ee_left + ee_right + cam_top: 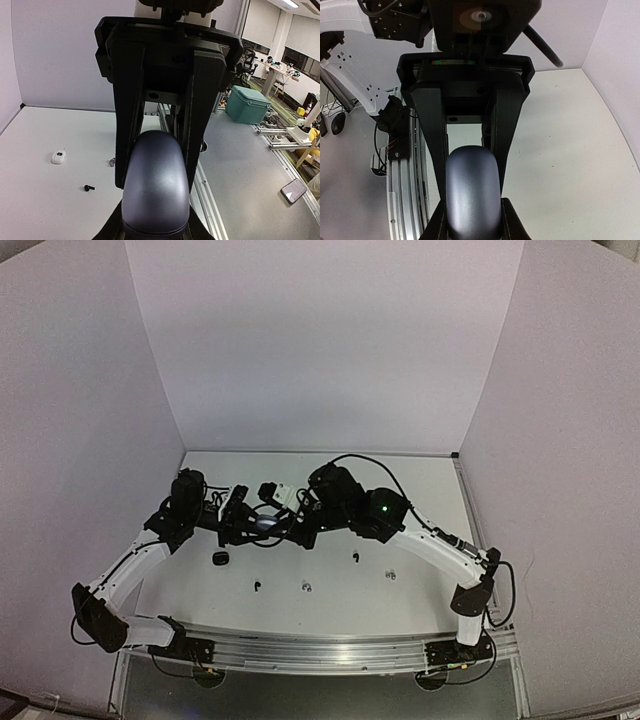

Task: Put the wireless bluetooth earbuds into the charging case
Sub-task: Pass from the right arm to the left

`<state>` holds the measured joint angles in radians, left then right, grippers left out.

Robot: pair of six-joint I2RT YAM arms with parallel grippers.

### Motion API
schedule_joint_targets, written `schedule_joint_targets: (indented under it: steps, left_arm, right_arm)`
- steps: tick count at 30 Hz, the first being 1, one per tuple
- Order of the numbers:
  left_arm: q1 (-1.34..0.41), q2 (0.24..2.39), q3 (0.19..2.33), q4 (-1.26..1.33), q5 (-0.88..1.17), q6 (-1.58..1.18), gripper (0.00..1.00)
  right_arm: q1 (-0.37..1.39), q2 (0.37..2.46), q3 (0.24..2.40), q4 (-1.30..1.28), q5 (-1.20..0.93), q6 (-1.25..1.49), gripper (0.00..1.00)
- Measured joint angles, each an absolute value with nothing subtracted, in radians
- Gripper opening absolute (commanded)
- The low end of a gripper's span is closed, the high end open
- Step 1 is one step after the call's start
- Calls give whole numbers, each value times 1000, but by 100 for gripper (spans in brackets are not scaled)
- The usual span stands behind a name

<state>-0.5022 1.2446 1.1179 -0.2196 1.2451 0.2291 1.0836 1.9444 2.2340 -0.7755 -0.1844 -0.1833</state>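
Note:
A dark grey pebble-like charging case is held above the table between both grippers, which face each other. My left gripper is shut on one end of the case; my right gripper is shut on the other end. In the top view the left gripper and right gripper meet at the case. Tiny earbuds lie on the table in front: a black one, a greyish one, another black one. No bud shows in either gripper.
A black case lies on the table left of the buds, and a small white piece to the right. The left wrist view shows a white case, a black bud and the metal rail at the table's near edge.

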Motion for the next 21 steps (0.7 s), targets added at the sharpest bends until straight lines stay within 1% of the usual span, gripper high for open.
schedule_joint_targets:
  steps: [7, 11, 14, 17, 19, 20, 21]
  left_arm:
    - [-502, 1245, 1118, -238, 1235, 227, 36]
    - [-502, 1245, 1118, -246, 1232, 227, 33]
    - [-503, 1245, 1118, -245, 1232, 227, 26]
    - [-503, 1245, 1118, -240, 1235, 230, 14]
    - [-502, 1244, 1117, -232, 1236, 228, 4]
    - [-502, 1244, 1117, -230, 1236, 224, 1]
    - [-502, 1244, 1117, -228, 1236, 221, 0]
  right_arm:
    - [1084, 1936, 2204, -762, -171, -184, 0]
    - [1084, 1925, 2179, -755, -165, -183, 0]
    - [1085, 1921, 2175, -756, -165, -184, 0]
    - [1087, 1918, 2175, -758, -168, -183, 0]
    - [1087, 1918, 2176, -757, -168, -182, 0]
    - [1087, 1917, 2176, -757, -167, -182, 0]
    - [1087, 1917, 2176, -757, -167, -182, 0]
